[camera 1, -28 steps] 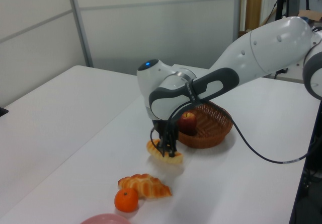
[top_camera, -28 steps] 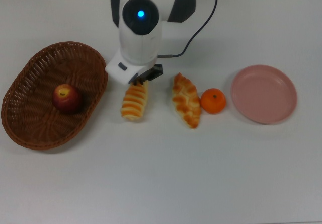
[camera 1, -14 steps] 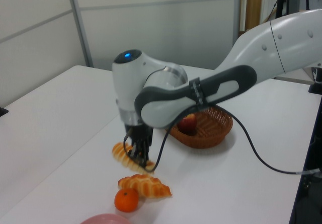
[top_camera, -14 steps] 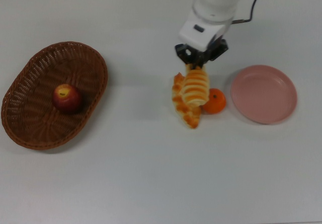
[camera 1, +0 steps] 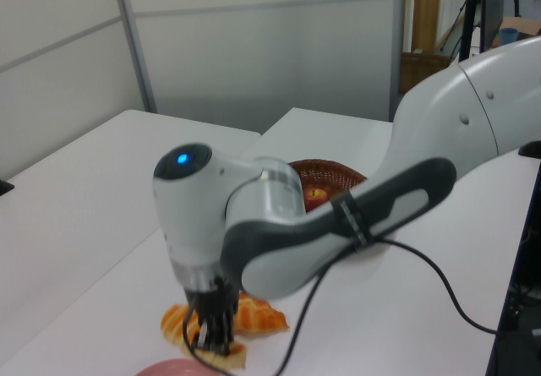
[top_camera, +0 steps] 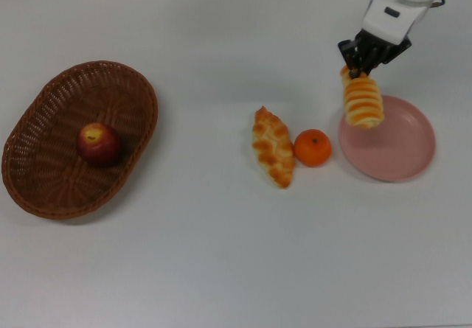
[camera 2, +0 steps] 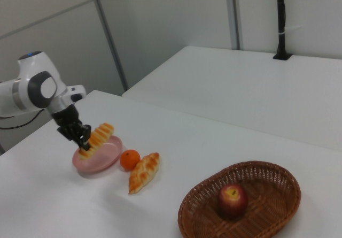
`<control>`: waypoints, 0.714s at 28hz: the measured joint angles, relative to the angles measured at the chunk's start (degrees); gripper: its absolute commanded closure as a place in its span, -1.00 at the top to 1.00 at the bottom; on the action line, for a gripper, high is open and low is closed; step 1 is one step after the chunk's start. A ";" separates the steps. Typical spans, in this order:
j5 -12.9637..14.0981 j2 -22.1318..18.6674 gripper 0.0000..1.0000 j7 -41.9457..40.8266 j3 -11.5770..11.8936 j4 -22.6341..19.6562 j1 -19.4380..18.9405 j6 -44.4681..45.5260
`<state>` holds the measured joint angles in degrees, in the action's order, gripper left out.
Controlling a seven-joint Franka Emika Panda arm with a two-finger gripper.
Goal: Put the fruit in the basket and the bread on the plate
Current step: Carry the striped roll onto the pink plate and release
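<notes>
My gripper [top_camera: 355, 68] is shut on one end of the striped orange and cream roll [top_camera: 364, 104], which hangs tilted over the pink plate [top_camera: 402, 147] near the plate's edge on the top view's left. The right view shows the roll [camera 2: 99, 135] held just above the plate [camera 2: 106, 161] by the gripper [camera 2: 83, 143]. The braided loaf [top_camera: 273, 156] lies on the table with the mandarin [top_camera: 313, 147] touching it, between loaf and plate. The red apple [top_camera: 98, 144] sits inside the wicker basket [top_camera: 51, 107] at the top view's left.
In the left view the arm [camera 1: 338, 224] fills the middle and hides the mandarin and most of the basket [camera 1: 331, 170]. A cable [camera 1: 439, 279] trails from the arm over the white table. A second table stands behind in the right view.
The gripper has carried the striped roll from beside the basket, up over the braided loaf and mandarin, to above the plate's edge. The other objects have not moved.
</notes>
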<state>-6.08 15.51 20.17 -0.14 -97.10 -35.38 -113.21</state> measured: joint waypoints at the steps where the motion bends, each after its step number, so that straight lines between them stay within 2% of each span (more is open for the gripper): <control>1: 0.00 0.22 -0.63 0.38 -0.06 0.00 -0.51 0.00; 6: -0.22 2.25 -0.62 2.07 -1.46 0.02 -1.94 0.00; 9: -1.43 3.33 -0.60 2.72 -2.60 0.23 -1.98 0.00; 14: -2.52 4.74 -0.42 2.98 -3.38 0.48 -2.04 -0.03; 19: -3.24 6.70 -0.09 2.98 -3.38 1.90 -1.86 -0.28; 20: -3.29 7.19 0.34 2.98 -3.38 2.31 -1.80 -0.30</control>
<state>-9.37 22.70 23.15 -3.53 -94.78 -37.18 -113.51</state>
